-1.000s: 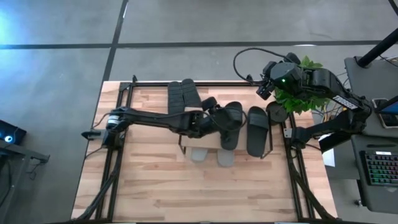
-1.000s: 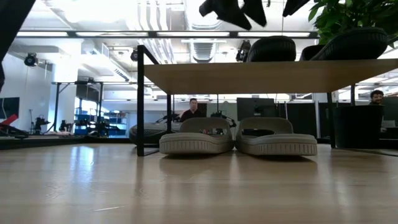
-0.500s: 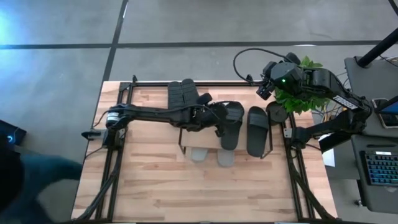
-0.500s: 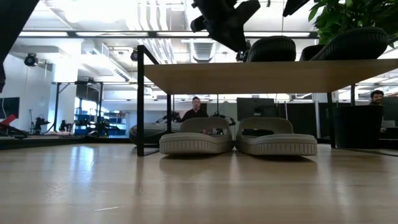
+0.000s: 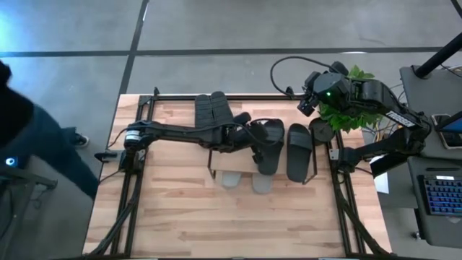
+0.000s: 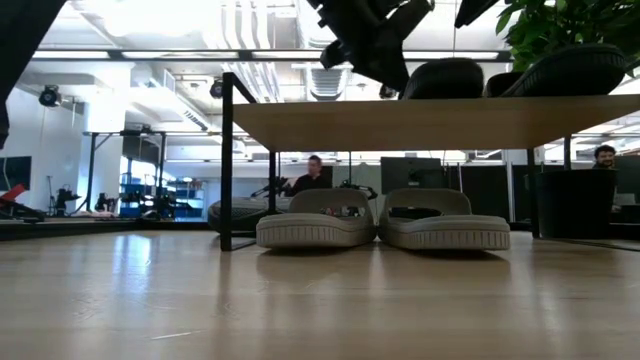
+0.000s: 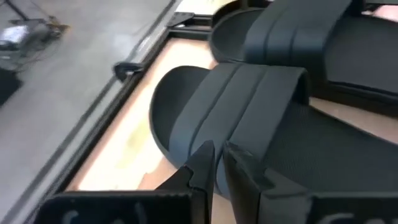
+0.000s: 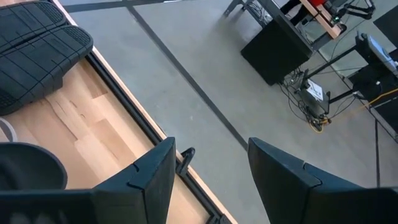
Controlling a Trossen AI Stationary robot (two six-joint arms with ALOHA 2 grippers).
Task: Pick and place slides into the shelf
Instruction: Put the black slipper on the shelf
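Observation:
Two dark slides (image 5: 268, 162) (image 5: 299, 152) lie side by side on the shelf's top board (image 6: 430, 122). Under that board, two light grey slides (image 6: 315, 222) (image 6: 443, 222) stand on the table. My left gripper (image 7: 216, 163) is over the board, shut, with its tips at the strap (image 7: 249, 99) of the left dark slide. Two further dark slides lie sole up on the table's far side. My right gripper (image 8: 208, 168) waits open, high over the far right corner. My left gripper's shut fingertips (image 7: 204, 155) stand at the side edge of the strap of the left dark slide, slanting down at it from the table's left. I cannot tell whether they touch it. The slide lies flat on the shelf's top board.
A potted plant (image 5: 350, 108) stands at the table's far right corner beside the shelf. A person (image 5: 32, 144) is on the floor left of the table. Bare wooden table (image 5: 216, 224) lies in front of the shelf.
My left gripper has shut and has sunk toward the shelf's top board, moving a little toward the table's right, up to the left dark slide. The left dark slide has shifted slightly to the right; the other slides have stayed where they were. A person has come into view at the table's left.

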